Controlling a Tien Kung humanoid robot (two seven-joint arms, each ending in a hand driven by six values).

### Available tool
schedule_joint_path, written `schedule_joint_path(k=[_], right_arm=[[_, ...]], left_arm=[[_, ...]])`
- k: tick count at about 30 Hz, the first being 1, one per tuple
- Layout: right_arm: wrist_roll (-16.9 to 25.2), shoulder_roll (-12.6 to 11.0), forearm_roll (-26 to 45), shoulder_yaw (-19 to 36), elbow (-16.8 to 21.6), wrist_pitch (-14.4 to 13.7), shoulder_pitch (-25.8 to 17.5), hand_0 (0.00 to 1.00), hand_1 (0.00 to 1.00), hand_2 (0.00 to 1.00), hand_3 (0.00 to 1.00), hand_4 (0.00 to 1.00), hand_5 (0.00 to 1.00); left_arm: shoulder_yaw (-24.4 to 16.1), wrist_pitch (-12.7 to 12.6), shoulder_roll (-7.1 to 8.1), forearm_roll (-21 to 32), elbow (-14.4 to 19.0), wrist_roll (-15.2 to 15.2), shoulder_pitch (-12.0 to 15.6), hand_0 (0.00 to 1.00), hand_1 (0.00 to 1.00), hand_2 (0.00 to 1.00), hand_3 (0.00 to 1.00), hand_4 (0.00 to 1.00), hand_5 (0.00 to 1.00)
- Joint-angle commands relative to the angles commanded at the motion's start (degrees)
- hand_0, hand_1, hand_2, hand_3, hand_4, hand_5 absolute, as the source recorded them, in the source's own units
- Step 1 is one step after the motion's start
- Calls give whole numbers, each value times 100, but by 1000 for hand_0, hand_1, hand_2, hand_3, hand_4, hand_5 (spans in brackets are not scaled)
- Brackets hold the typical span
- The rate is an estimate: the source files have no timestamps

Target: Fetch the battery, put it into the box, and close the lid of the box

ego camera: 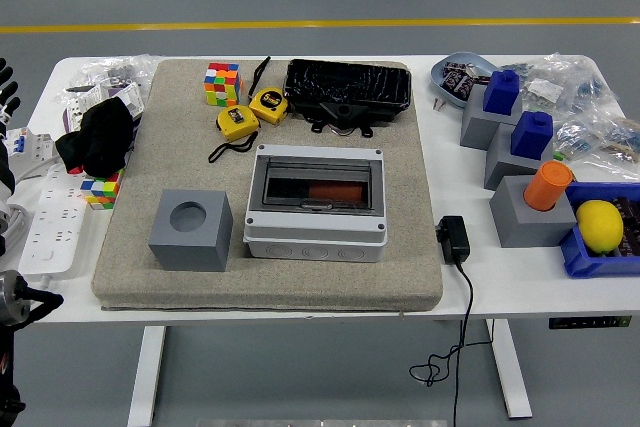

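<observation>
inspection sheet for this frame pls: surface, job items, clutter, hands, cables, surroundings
Surface: white table with a grey felt mat over its middle.
Job's things: grey box, tinted lid down, a reddish cylinder, likely the battery, inside; grey cube with a round hole to its left.
Clutter: two Rubik's cubes, two yellow tape measures, black cloth, black tray, grey blocks with blue and orange pegs, lemon in a blue bin, bagged parts.
Robot hands: left robot hand at the left edge, holding nothing seen; right not in view.
Cables: black adapter, its cord hanging off the near edge; white power strips at left.
Surroundings: grey floor, yellow line, chair base.
</observation>
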State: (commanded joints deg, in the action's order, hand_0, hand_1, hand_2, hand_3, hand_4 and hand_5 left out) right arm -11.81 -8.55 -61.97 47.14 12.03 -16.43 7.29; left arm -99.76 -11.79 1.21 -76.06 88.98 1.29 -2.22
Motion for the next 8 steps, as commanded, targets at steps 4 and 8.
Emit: schedule_joint_path(k=[4, 8], right_arm=[[-1, 1, 6, -10, -1, 1, -12, 805, 771, 741, 743, 979, 657], [-3, 3, 3, -12, 0, 4, -16, 805, 771, 741, 743, 979, 657]], left_arm=[[17, -7, 3, -12, -10, 0, 18, 872, 895, 883, 838, 998, 998], [29, -15, 1, -32, -10, 7, 18, 872, 895, 883, 838, 998, 998]])
